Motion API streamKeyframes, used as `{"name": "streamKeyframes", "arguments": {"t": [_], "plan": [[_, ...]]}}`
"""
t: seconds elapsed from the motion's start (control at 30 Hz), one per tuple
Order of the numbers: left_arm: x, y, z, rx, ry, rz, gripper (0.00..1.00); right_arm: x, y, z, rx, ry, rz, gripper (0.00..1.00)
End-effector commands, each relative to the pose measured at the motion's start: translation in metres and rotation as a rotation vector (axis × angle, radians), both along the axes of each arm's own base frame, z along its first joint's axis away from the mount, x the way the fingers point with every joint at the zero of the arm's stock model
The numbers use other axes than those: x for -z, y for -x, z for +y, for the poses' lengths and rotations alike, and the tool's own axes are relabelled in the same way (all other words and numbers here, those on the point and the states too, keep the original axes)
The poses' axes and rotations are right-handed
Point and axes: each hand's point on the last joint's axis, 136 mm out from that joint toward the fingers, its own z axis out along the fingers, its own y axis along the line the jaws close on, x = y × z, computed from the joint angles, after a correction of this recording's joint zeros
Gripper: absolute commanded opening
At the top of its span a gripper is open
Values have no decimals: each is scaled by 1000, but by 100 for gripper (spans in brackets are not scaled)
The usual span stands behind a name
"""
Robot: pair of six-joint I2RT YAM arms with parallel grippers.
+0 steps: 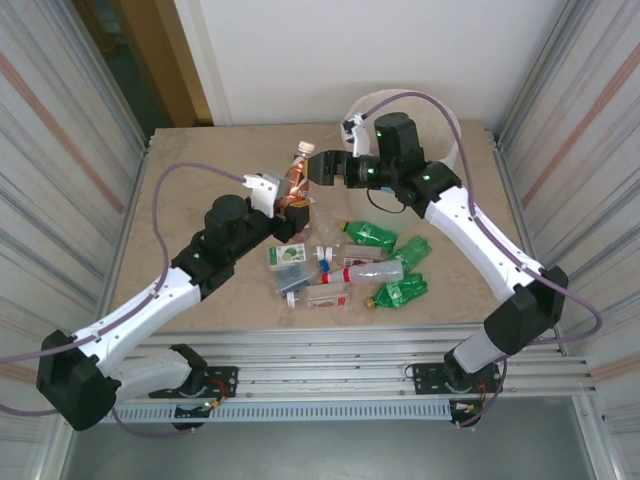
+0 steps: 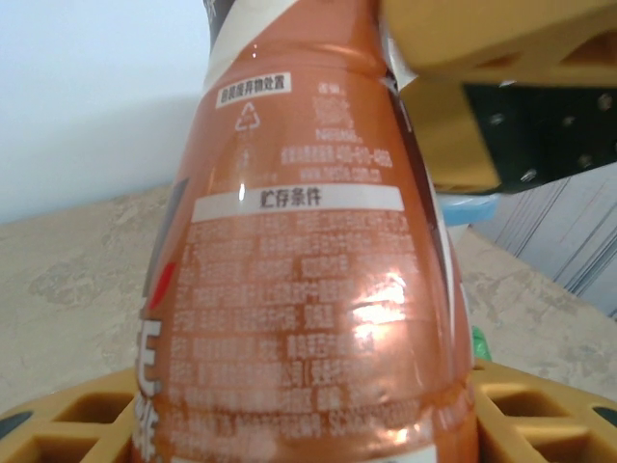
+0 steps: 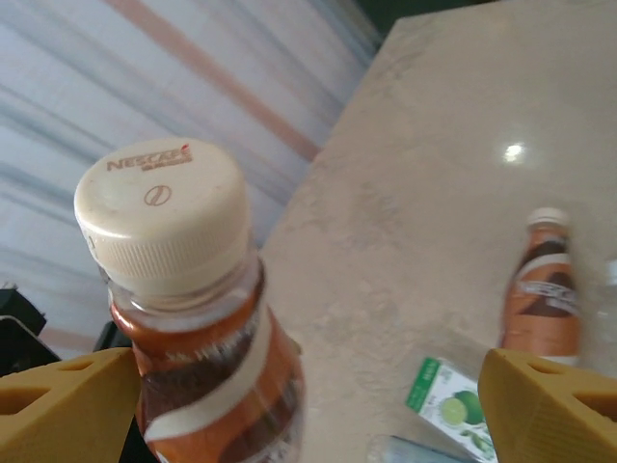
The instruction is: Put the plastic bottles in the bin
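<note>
One brown coffee bottle (image 1: pixel 297 182) is clamped in my left gripper (image 1: pixel 295 203). My right gripper (image 3: pixel 299 405) stands wide either side of its neck, not touching. Handover, I judge: right closes, left releases. Bin (image 1: pixel 358 102) sits behind the right arm. Green bottles (image 1: pixel 375 235) and cartons (image 1: pixel 288 257) lie below.

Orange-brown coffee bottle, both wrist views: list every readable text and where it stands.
"NESCAFÉ": top of the cream plastic screw cap.
"贮存条件": white strip on the orange-brown plastic bottle label.
Boxed line above it and the fine print: too blurred.
Small green-and-white carton: print too small.
</note>
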Motion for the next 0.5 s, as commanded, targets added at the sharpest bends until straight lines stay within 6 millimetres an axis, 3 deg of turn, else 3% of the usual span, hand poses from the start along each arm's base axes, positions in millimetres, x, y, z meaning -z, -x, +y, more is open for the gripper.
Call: {"name": "streamKeyframes", "arguments": {"t": [0.0,0.2,0.47], "plan": [[-16,6,-2,7,67,-42,29,-23,15,24,-117,-78,-28,87],[-18,6,-3,2,83,-46,29,-14,23,43,-190,-80,-6,82],[-23,4,1,-25,98,-57,30,-4,28,54,-233,-78,30,69]]}}
